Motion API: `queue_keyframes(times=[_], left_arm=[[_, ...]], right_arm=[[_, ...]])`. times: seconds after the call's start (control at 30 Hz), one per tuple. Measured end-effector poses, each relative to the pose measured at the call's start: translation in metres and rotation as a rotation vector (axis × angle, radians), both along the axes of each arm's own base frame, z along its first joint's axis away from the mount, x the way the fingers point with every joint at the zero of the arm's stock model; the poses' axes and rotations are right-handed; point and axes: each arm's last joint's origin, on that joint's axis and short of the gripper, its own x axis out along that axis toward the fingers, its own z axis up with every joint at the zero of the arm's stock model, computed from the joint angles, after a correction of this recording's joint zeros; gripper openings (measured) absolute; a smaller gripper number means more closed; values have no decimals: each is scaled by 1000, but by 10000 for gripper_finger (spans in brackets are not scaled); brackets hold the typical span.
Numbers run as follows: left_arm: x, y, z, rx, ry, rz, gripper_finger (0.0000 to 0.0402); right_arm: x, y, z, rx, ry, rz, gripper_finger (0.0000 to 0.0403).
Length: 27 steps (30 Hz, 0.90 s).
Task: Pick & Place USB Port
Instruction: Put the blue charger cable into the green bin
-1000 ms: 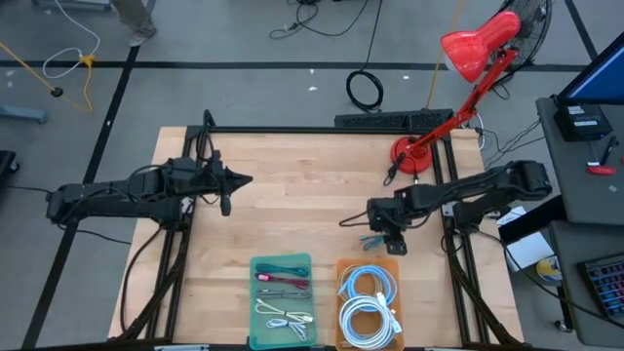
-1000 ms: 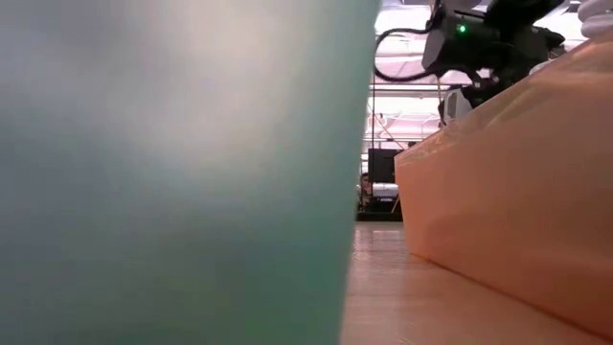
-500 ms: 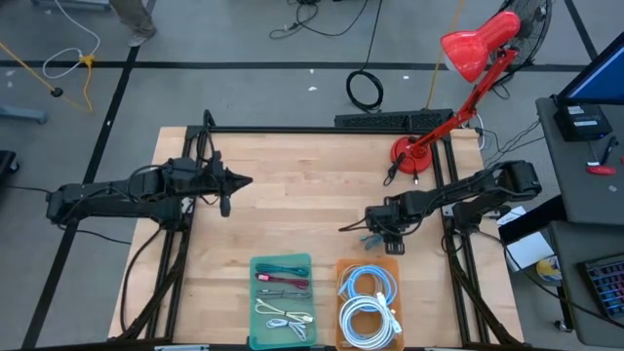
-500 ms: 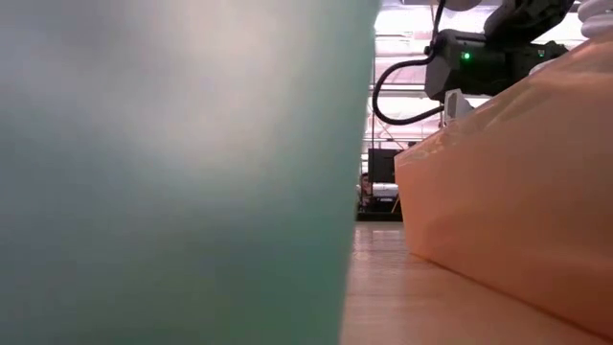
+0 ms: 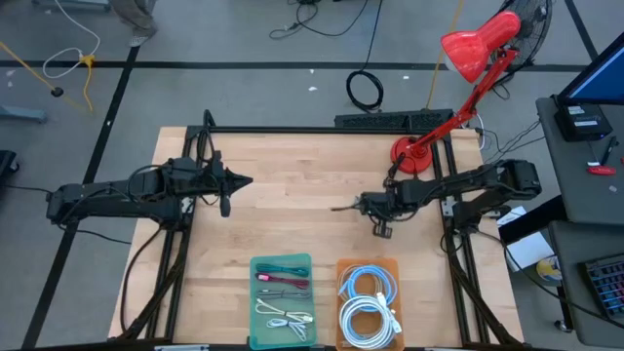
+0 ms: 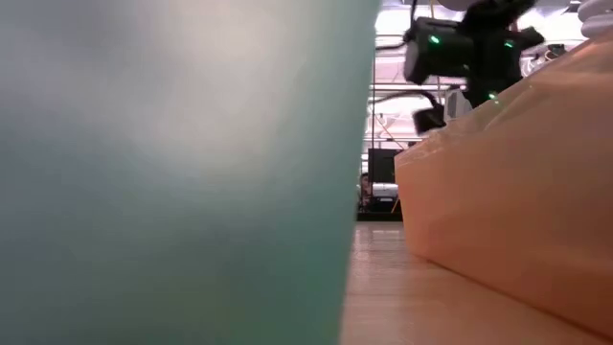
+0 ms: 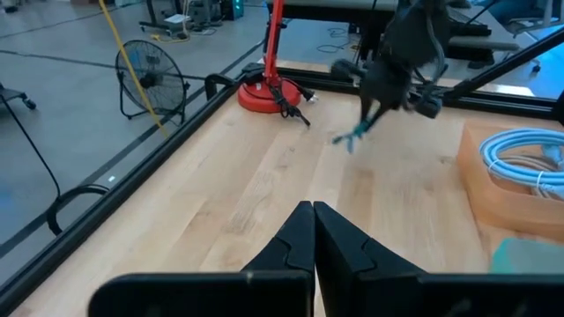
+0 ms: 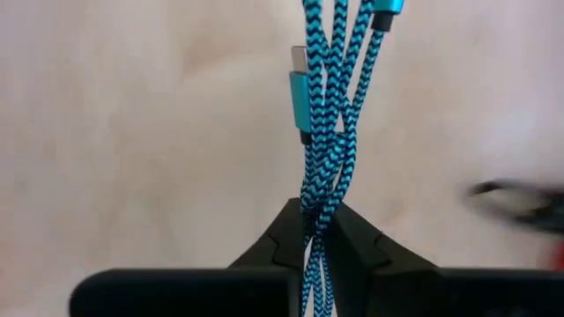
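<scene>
Above the table's right-centre, the right gripper (image 8: 315,231) is clamped on a blue braided USB cable (image 8: 322,132), lifted clear of the wood. Its strands run straight ahead of the fingers. Both bins, the green tray (image 5: 283,265) and orange tray (image 5: 369,265), lie nearer the front edge. The left gripper (image 7: 313,231) waits closed, empty, far left
</scene>
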Motion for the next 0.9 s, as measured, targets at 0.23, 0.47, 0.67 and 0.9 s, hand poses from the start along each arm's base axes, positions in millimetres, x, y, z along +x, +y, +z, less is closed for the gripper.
queue_keyframes(times=[0.23,0.47,0.67,0.9], left_arm=[[0,0,-1,17,11,-5,0],[-1,0,-3,14,39,-6,0],[-2,0,-5,1,58,-4,0],[-1,-1,-5,-14,51,-5,0]], right_arm=[[34,-22,59,-153,-176,-1,13],[66,-13,97,108,-537,118,13],[85,21,101,321,-685,225,13],[111,61,97,407,-690,322,13]])
